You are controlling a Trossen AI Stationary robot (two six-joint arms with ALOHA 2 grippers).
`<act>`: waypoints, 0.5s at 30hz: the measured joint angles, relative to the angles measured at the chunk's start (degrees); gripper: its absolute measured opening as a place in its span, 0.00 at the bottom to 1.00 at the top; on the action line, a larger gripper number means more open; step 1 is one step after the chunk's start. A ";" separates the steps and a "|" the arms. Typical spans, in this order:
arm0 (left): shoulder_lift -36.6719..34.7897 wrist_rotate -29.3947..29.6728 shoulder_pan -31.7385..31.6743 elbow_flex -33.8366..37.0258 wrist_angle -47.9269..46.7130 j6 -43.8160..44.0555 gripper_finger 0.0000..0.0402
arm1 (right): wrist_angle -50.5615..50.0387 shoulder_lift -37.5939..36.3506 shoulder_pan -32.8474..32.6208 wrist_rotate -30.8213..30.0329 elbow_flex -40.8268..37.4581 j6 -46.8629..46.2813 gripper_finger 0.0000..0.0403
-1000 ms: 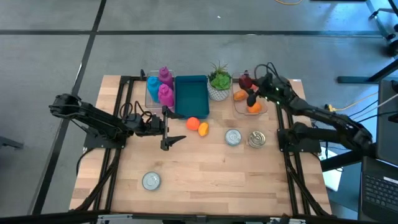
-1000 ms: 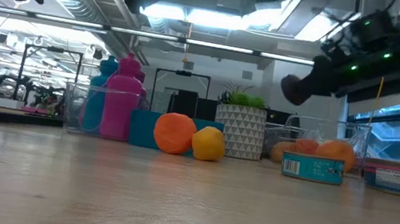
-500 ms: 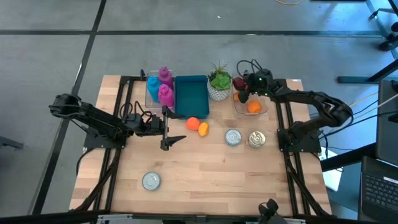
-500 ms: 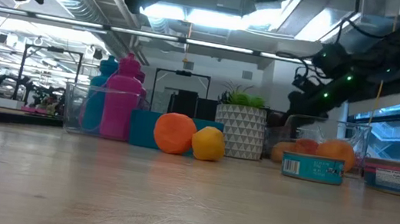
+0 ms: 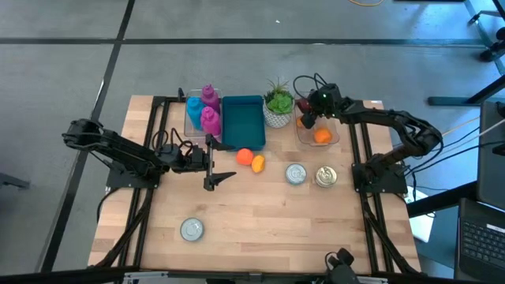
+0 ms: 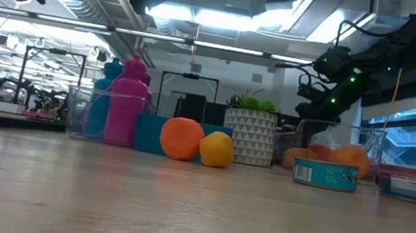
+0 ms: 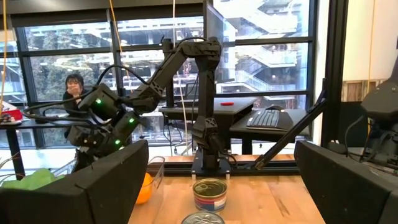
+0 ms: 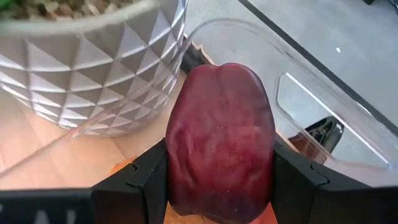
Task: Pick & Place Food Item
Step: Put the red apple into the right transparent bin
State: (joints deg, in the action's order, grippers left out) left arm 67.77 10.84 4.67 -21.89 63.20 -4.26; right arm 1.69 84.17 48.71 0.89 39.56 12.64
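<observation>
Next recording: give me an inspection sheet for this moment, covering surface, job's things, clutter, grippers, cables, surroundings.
Surface: wooden table, flat.
Job's things: dark red fruit in the right gripper; orange fruits in the clear bin; orange ball and yellow fruit by the teal tray.
Clutter: three cans, bottles, potted plant.
Grippers: right gripper shut on the fruit over the bin; left gripper open, waiting.
Cables: black loops at the right wrist.
Surroundings: a person behind glass.

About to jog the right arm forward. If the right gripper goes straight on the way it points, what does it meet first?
Probably the planter. The right gripper, shut on a dark red fruit, points over the clear bin's rim toward the planter just beyond. Depth is unclear; it could clip the rim first.
</observation>
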 joint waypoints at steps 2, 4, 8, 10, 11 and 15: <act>0.00 0.00 0.00 0.00 0.00 0.01 0.98 | -0.04 0.55 0.00 -0.02 0.20 0.00 0.51; 0.00 0.00 0.00 0.00 0.00 0.01 0.98 | -0.21 1.22 0.00 0.00 0.23 0.00 0.51; 0.00 -0.01 0.00 0.00 0.00 0.01 0.98 | -0.26 2.49 0.00 0.01 0.23 -0.01 0.51; 0.00 -0.01 0.00 0.00 -0.01 0.01 0.98 | -0.40 2.74 0.00 0.20 0.23 -0.03 0.51; 0.00 -0.01 0.00 0.00 -0.02 0.01 0.98 | -0.43 2.77 0.00 0.20 0.23 -0.04 0.51; 0.00 -0.01 0.00 0.00 -0.04 0.01 0.98 | -0.43 2.77 -0.02 1.12 0.23 -0.07 0.52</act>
State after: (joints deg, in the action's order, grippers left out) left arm 67.77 10.83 4.67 -21.89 63.16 -4.25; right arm 1.26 86.94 48.69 2.00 39.79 12.58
